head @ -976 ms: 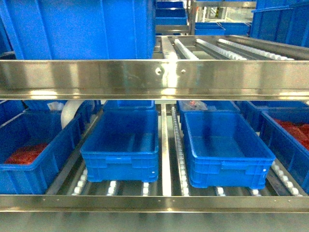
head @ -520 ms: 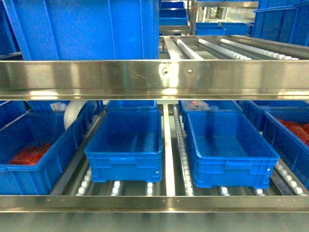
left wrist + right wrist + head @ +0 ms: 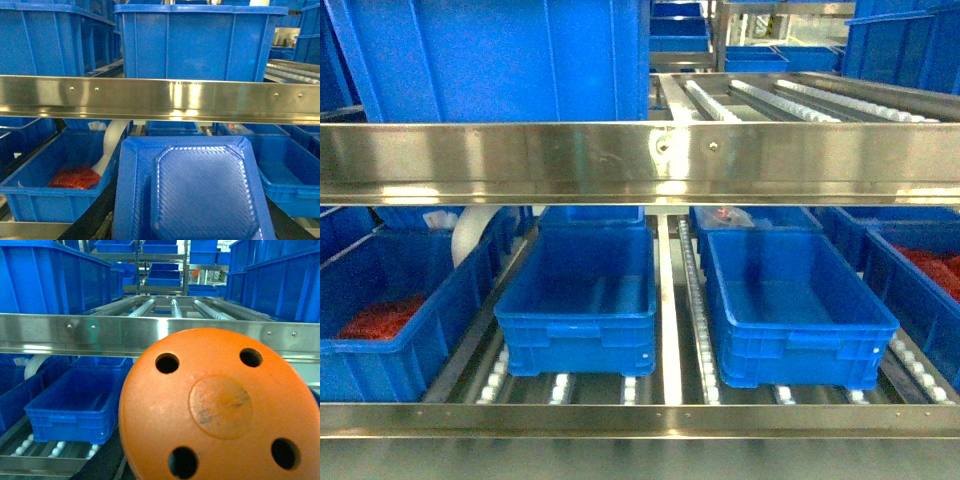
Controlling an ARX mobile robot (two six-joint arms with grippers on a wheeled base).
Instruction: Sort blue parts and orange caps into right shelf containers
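Each arm carries its piece up close to its wrist camera, the left end effector a blue part (image 3: pixel 192 192), the right an orange cap (image 3: pixel 220 407), with both empty crates (image 3: pixel 578 300) (image 3: pixel 790 310) lying ahead and lower, long axes running away.

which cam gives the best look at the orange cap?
Right wrist view: the orange cap fills the lower frame, its round face, four holes and raised centre disc all clear. The head view does not show it at all, only the blue crates on the shelf. The left wrist view shows a blue part instead, no cap.
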